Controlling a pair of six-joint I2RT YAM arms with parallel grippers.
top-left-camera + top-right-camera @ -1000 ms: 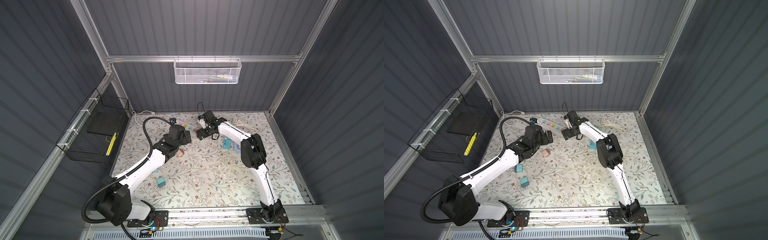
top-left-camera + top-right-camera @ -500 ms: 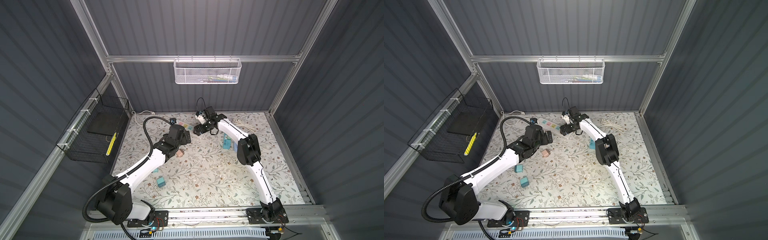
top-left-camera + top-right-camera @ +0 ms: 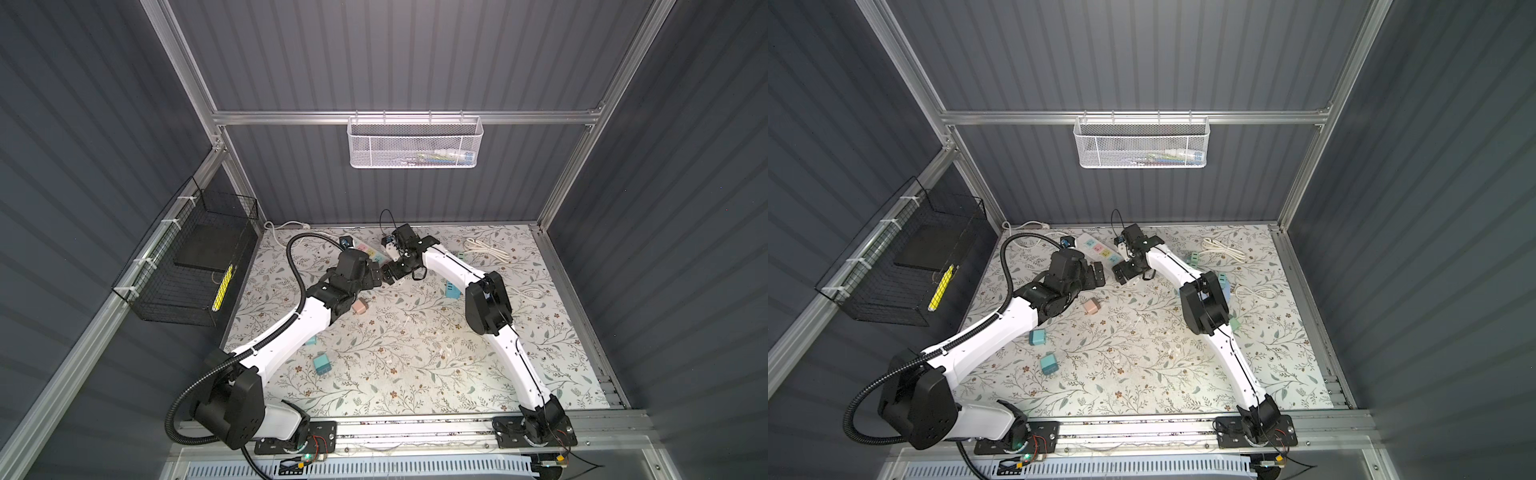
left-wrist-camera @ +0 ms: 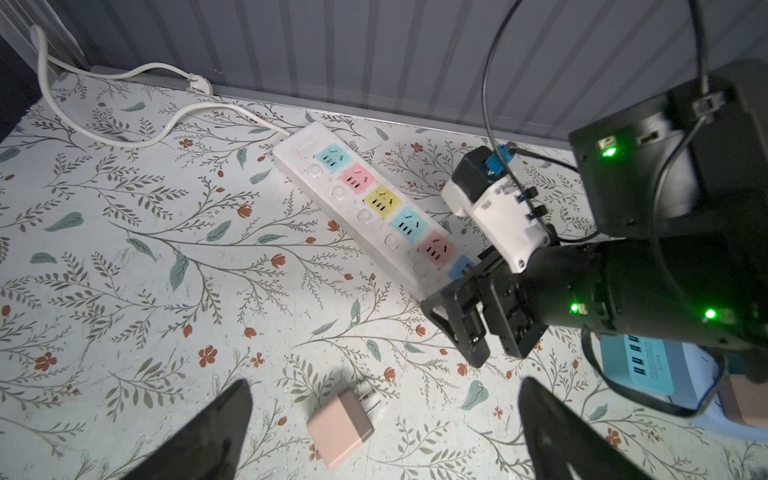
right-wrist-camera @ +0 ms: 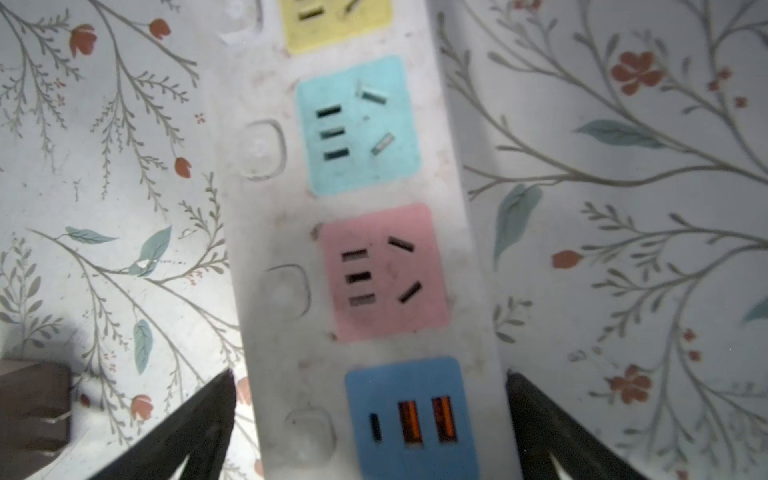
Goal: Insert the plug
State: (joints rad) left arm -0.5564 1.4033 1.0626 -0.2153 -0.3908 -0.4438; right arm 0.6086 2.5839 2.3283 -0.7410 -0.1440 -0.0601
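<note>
The pink plug (image 4: 340, 428) lies flat on the floral mat, prongs up-mat, just below and between the fingers of my left gripper (image 4: 384, 388), which is open and holds nothing. In both top views the plug (image 3: 360, 307) sits beside the left arm. The white power strip (image 4: 365, 199) with coloured sockets lies diagonally near the back wall. My right gripper (image 5: 371, 376) is open, one finger on each side of the strip's blue USB end (image 5: 409, 419). The two grippers (image 3: 376, 274) (image 3: 392, 274) nearly face each other.
Teal plugs (image 3: 1048, 365) (image 3: 1038, 336) lie on the mat near the left arm. A blue USB cube (image 3: 453, 289) and white cables (image 3: 486, 249) lie to the right. A black wire basket (image 3: 195, 266) hangs on the left wall, a white mesh basket (image 3: 415, 143) on the back wall.
My right gripper has swung left and down over the near end of the power strip, closer to the left gripper. The left arm has hardly moved.
</note>
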